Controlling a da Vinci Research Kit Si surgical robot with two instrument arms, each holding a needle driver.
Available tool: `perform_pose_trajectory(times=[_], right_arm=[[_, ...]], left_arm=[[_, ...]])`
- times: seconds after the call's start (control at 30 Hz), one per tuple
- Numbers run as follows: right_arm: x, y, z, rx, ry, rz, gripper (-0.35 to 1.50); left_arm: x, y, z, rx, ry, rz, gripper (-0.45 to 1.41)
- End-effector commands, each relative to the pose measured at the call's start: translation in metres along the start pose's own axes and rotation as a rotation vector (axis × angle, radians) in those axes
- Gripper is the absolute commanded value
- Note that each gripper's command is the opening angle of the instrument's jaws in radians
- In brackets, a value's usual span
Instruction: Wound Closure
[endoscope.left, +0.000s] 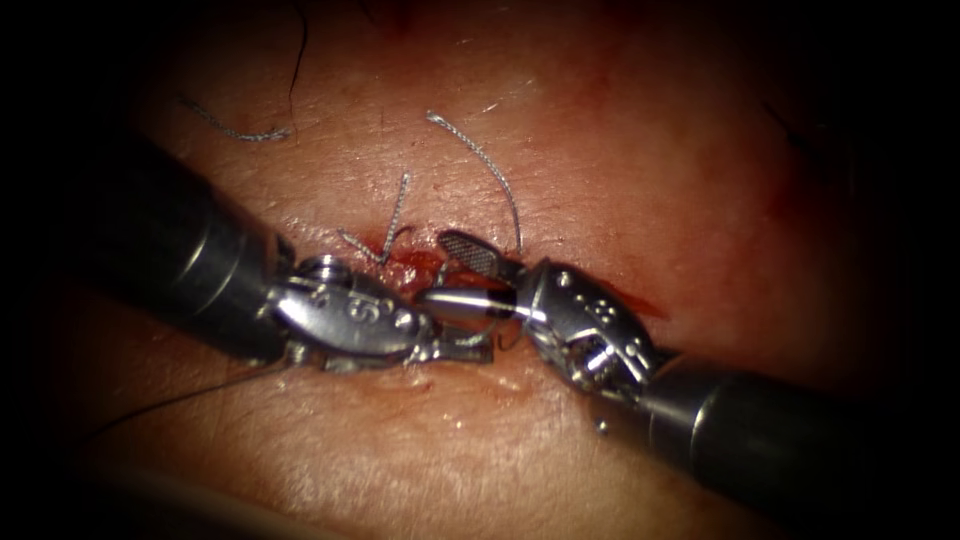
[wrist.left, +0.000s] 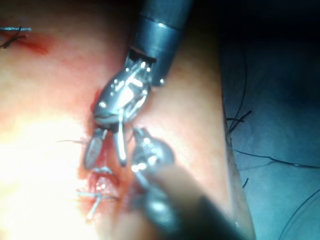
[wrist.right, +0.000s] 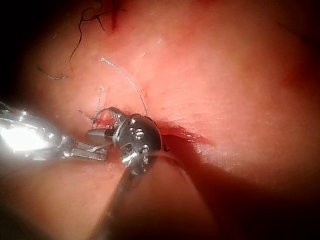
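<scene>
Progress, as we judge it: one stitch with cut ends of thread (endoscope.left: 395, 215) sits at the cut (endoscope.left: 420, 268) in the tissue (endoscope.left: 620, 160); the red stretch rightward remains unclosed. We see the right tool (endoscope.left: 462, 278) spread-jawed, holding nothing, over the cut. The left tool (endoscope.left: 470, 345) is closed; on what, we cannot tell. We cannot locate the needle. Both tips nearly touch; suture thread lies around them.
</scene>
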Motion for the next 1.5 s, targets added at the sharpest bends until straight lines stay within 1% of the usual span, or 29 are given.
perform_pose_trajectory(times=[0.03, 0.13, 0.2, 0.27, 0.3, 0.33, 0.4, 0.43, 0.47, 0.53, 0.57, 0.6, 0.63, 0.77, 0.87, 0.93, 0.97, 1.03, 1.1, 1.13, 1.17, 1.2, 1.23, 1.33, 1.37, 1.4, 1.43, 1.47, 1.5], right_arm=[[-0.0008, -0.0001, 0.0013, -0.002, -0.041, -0.028, 1.06], [-0.0017, -0.0005, 0.0017, 0.084, -0.090, -0.031, 1.06], [-0.0031, -0.0013, 0.0022, 0.153, -0.151, -0.041, 1.05], [-0.0040, -0.0016, 0.0025, 0.172, -0.181, -0.050, 1.03], [-0.0046, -0.0018, 0.0027, 0.190, -0.211, -0.057, 1.03], [-0.0049, -0.0019, 0.0027, 0.211, -0.219, -0.061, 1.03], [-0.0050, -0.0027, 0.0025, 0.303, -0.229, -0.062, 1.01], [-0.0050, -0.0027, 0.0025, 0.303, -0.229, -0.062, 1.01], [-0.0052, -0.0037, 0.0024, 0.365, -0.235, -0.069, 1.00], [-0.0057, -0.0045, 0.0024, 0.414, -0.242, -0.073, 0.98], [-0.0060, -0.0050, 0.0024, 0.449, -0.249, -0.069, 0.95], [-0.0060, -0.0050, 0.0024, 0.449, -0.249, -0.069, 0.95], [-0.0060, -0.0054, 0.0023, 0.486, -0.259, -0.064, 0.93], [-0.0055, -0.0056, 0.0019, 0.522, -0.211, -0.043, 0.91], [-0.0043, -0.0051, 0.0017, 0.510, -0.149, -0.026, 0.90], [-0.0021, -0.0044, 0.0011, 0.515, -0.008, 0.012, 0.86], [-0.0018, -0.0044, 0.0010, 0.515, 0.014, 0.019, 0.86], [-0.0012, -0.0040, 0.0005, 0.508, 0.107, 0.058, 0.85], [-0.0016, -0.0036, 0.0002, 0.499, 0.116, 0.069, 0.83], [-0.0018, -0.0033, -0.0003, 0.501, 0.145, 0.098, 0.81], [-0.0018, -0.0033, -0.0003, 0.501, 0.145, 0.098, 0.81], [-0.0018, -0.0029, -0.0006, 0.483, 0.224, 0.145, 0.80], [-0.0017, -0.0026, -0.0005, 0.460, 0.258, 0.166, 0.80], [-0.0017, -0.0017, -0.0007, 0.378, 0.275, 0.169, 0.78], [-0.0017, -0.0017, -0.0007, 0.378, 0.275, 0.169, 0.78], [-0.0019, -0.0009, -0.0011, 0.328, 0.275, 0.167, 0.76], [-0.0020, -0.0005, -0.0012, 0.306, 0.275, 0.165, 0.76], [-0.0023, 0.0005, -0.0019, 0.225, 0.284, 0.156, 0.76], [-0.0023, 0.0008, -0.0021, 0.204, 0.288, 0.153, 0.75]], left_arm=[[-0.0006, 0.0005, 0.0003, -0.001, -0.012, -0.001, -0.45], [-0.0008, 0.0004, -0.0010, 0.005, -0.062, 0.004, -0.45], [-0.0005, 0.0000, -0.0019, 0.000, -0.093, 0.004, -0.45], [-0.0003, 0.0000, -0.0022, -0.003, -0.108, 0.010, -0.45], [-0.0001, -0.0001, -0.0025, -0.007, -0.125, 0.016, -0.45], [-0.0001, -0.0002, -0.0026, -0.009, -0.143, 0.023, -0.45], [-0.0003, -0.0006, -0.0024, -0.015, -0.175, 0.046, -0.45], [-0.0003, -0.0006, -0.0024, -0.015, -0.175, 0.046, -0.45], [-0.0002, -0.0014, -0.0025, -0.024, -0.207, 0.060, -0.45], [-0.0002, -0.0024, -0.0029, -0.023, -0.239, 0.071, -0.45], [-0.0002, -0.0027, -0.0031, -0.023, -0.245, 0.072, -0.45], [-0.0002, -0.0027, -0.0031, -0.023, -0.245, 0.072, -0.45], [-0.0004, -0.0030, -0.0031, -0.026, -0.254, 0.080, -0.45], [-0.0009, -0.0036, -0.0029, -0.024, -0.258, 0.090, -0.45], [-0.0020, -0.0039, -0.0011, -0.019, -0.261, 0.095, -0.45], [-0.0034, -0.0042, 0.0010, -0.035, -0.261, 0.101, -0.45], [-0.0038, -0.0043, 0.0015, -0.036, -0.262, 0.102, -0.45], [-0.0051, -0.0047, 0.0033, -0.037, -0.261, 0.109, -0.45], [-0.0057, -0.0047, 0.0040, -0.050, -0.246, 0.120, -0.45], [-0.0060, -0.0046, 0.0040, -0.052, -0.237, 0.124, -0.45], [-0.0060, -0.0046, 0.0040, -0.052, -0.237, 0.124, -0.45], [-0.0062, -0.0044, 0.0041, -0.048, -0.220, 0.125, -0.45], [-0.0061, -0.0041, 0.0043, -0.046, -0.214, 0.125, -0.45], [-0.0055, -0.0029, 0.0044, -0.045, -0.198, 0.121, -0.45], [-0.0055, -0.0029, 0.0044, -0.045, -0.198, 0.121, -0.45], [-0.0052, -0.0024, 0.0043, -0.047, -0.195, 0.125, -0.45], [-0.0051, -0.0022, 0.0042, -0.048, -0.188, 0.124, -0.45], [-0.0045, -0.0016, 0.0041, -0.049, -0.178, 0.120, -0.45], [-0.0043, -0.0015, 0.0041, -0.049, -0.175, 0.118, -0.45]])
